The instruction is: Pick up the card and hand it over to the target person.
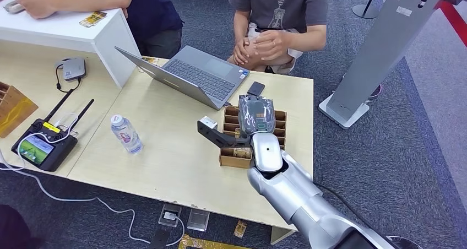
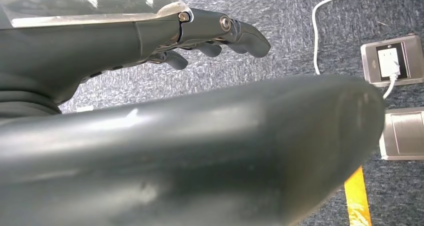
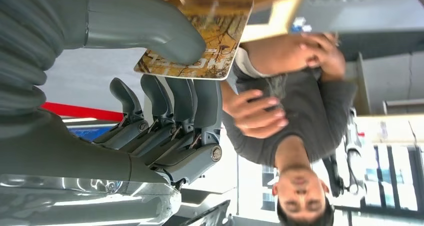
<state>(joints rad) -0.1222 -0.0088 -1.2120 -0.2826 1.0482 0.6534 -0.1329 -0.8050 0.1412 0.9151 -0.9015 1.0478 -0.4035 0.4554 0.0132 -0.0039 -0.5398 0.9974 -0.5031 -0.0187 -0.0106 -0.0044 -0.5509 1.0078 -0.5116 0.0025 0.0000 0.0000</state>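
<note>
The left hand (image 2: 200, 41) hangs over the carpet, fingers loosely curled, holding nothing. Over the compartmented cardboard box (image 1: 228, 122), the right hand (image 3: 165, 86) pinches the card (image 3: 200, 48) between thumb and fingers (long axis pointing toward the seated person (image 1: 278, 9)).

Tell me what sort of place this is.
Probably an office or lab used for robot trials: grey carpet, a pale wooden table with an open laptop and a handheld controller with antennas, and people seated behind it.
</note>
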